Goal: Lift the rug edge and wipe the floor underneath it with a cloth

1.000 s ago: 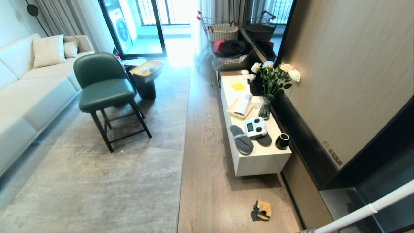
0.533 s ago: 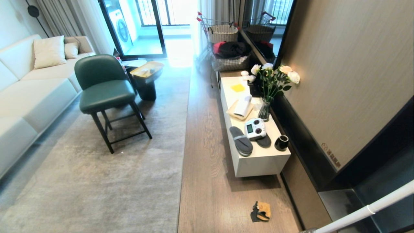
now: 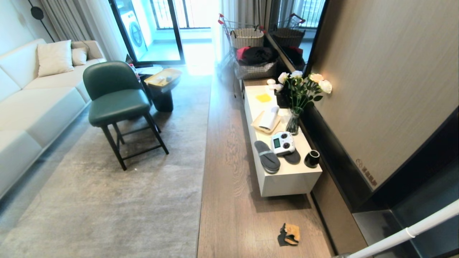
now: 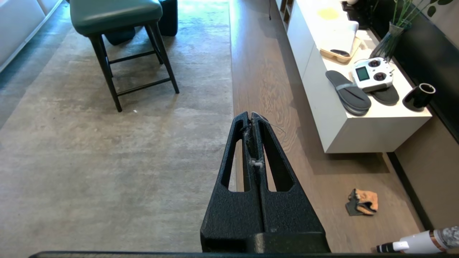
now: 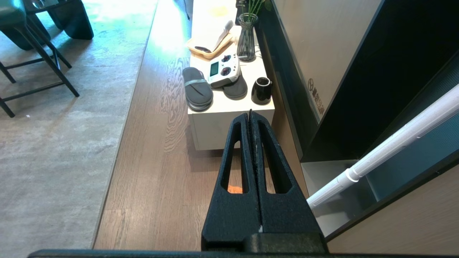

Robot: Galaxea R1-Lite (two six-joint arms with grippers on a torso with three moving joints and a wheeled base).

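Note:
The pale grey rug lies flat, and its straight rug edge [image 3: 202, 168] runs up the middle of the head view beside the brown wood floor [image 3: 229, 193]. The small orange cloth [image 3: 289, 233] with dark trim lies crumpled on the floor, just in front of the white cabinet. In the left wrist view my left gripper [image 4: 250, 114] is shut and empty, high above the rug edge [image 4: 231, 89], with the cloth [image 4: 363, 202] lower right. My right gripper [image 5: 250, 113] is shut and empty too; a bit of the cloth [image 5: 235, 189] shows through its finger slot. Neither arm shows in the head view.
A white low cabinet [image 3: 287, 181] by the right wall carries slippers, a controller, a black cup, a vase and a rolled towel. A green chair [image 3: 114, 96] stands on the rug, with a sofa [image 3: 32, 104] at left. A white pole [image 3: 405, 233] leans at lower right.
The whole head view has shifted slightly, so the camera has moved. Nothing in the room has moved.

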